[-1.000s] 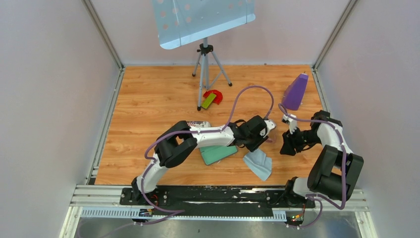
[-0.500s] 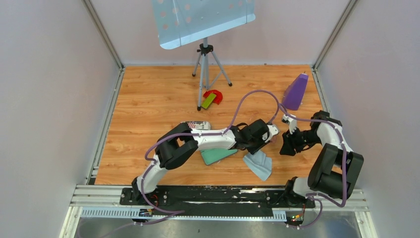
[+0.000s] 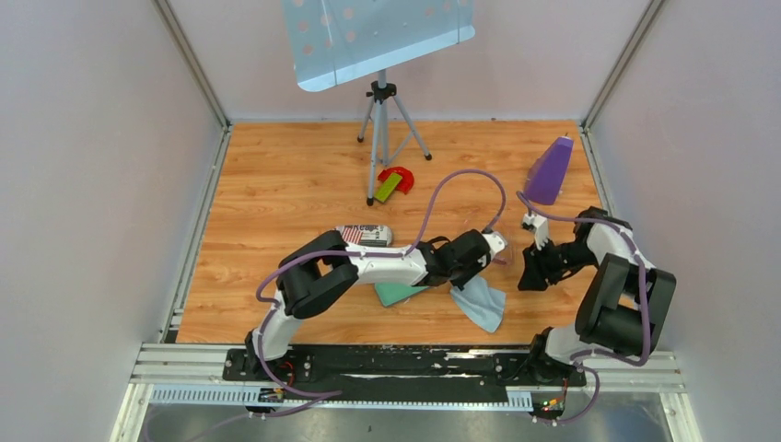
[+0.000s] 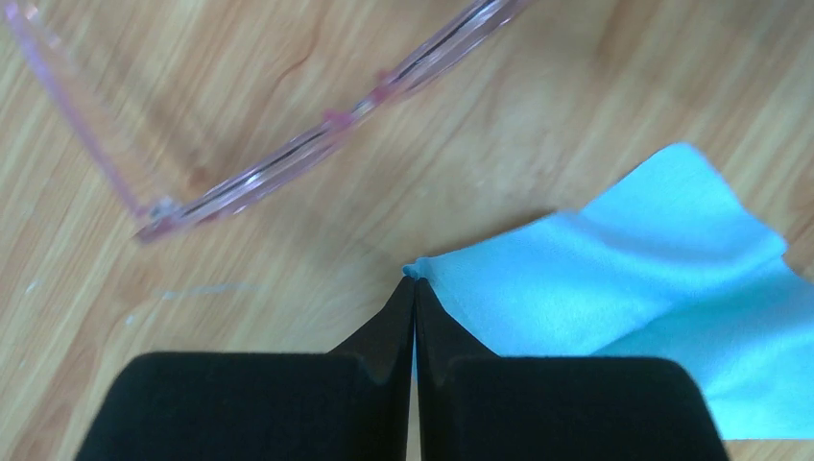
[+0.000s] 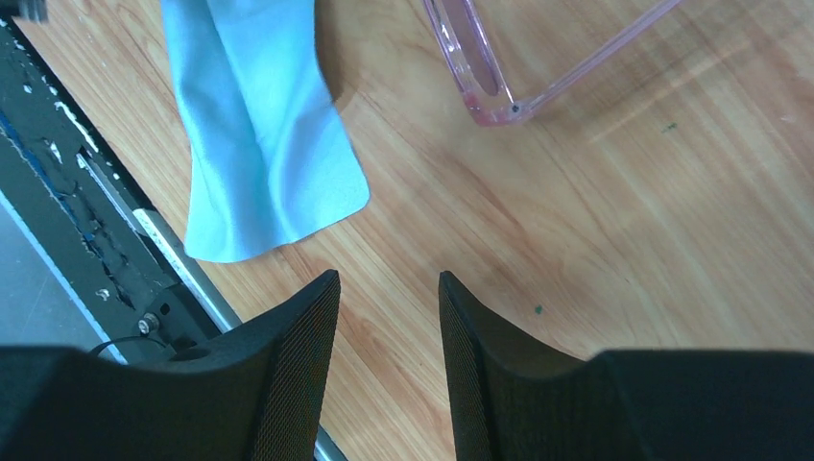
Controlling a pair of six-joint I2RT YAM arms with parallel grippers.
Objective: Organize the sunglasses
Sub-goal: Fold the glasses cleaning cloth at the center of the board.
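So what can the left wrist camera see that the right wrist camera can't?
Only the left wrist camera shows the left gripper, shut on a corner of the blue cloth. Only the right wrist camera shows the right gripper, open above the wooden table, and the black rail at its edge. Both show the cloth and part of the pink sunglasses lying on the wood.

Pale-pink translucent thin-framed sunglasses [image 5: 464, 62] – near see-through. Plain light-blue soft fabric cloth [image 4: 624, 307] – no print. Orange-brown wooden worktop [image 3: 276, 184]: streaky grain. Purple plastic cone [image 3: 550, 172]. Pale-blue metal stand plate [image 3: 368, 37]: dotted holes. Flat teal-green pad [image 3: 396, 293].
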